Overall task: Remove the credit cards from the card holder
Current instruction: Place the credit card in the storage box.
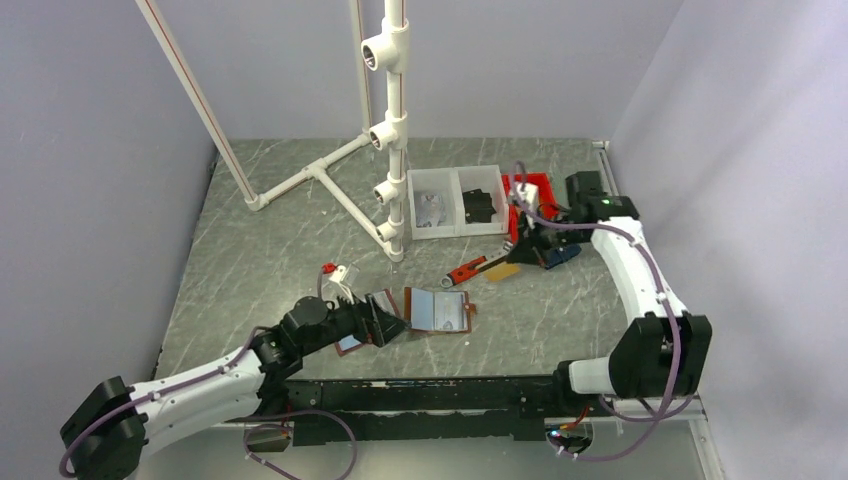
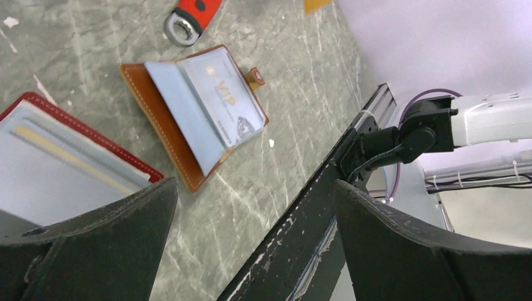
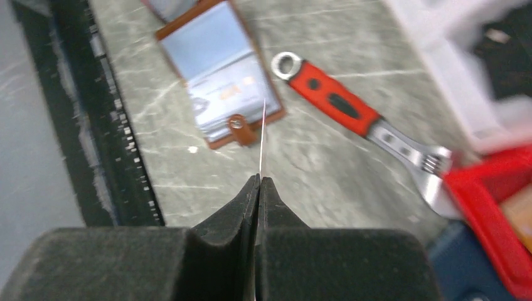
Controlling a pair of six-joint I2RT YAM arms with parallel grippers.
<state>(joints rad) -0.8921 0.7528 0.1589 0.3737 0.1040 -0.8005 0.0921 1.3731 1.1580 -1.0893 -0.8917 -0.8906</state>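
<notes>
Two holders lie open on the table, side by side: the brown card holder [image 1: 438, 310], with a VIP card [image 2: 226, 103] in its clear sleeve, and a red holder [image 2: 63, 157]. The left gripper [image 2: 254, 200] gapes wide above them, grasping nothing. The right gripper [image 3: 259, 180] is clenched on a thin card [image 3: 263, 135] seen edge-on.

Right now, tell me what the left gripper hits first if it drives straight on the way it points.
Probably the bare table beyond the brown card holder, lying open just ahead of the open left gripper; if the tilt is steeper, the holder itself comes first. Depth is unclear.
</notes>
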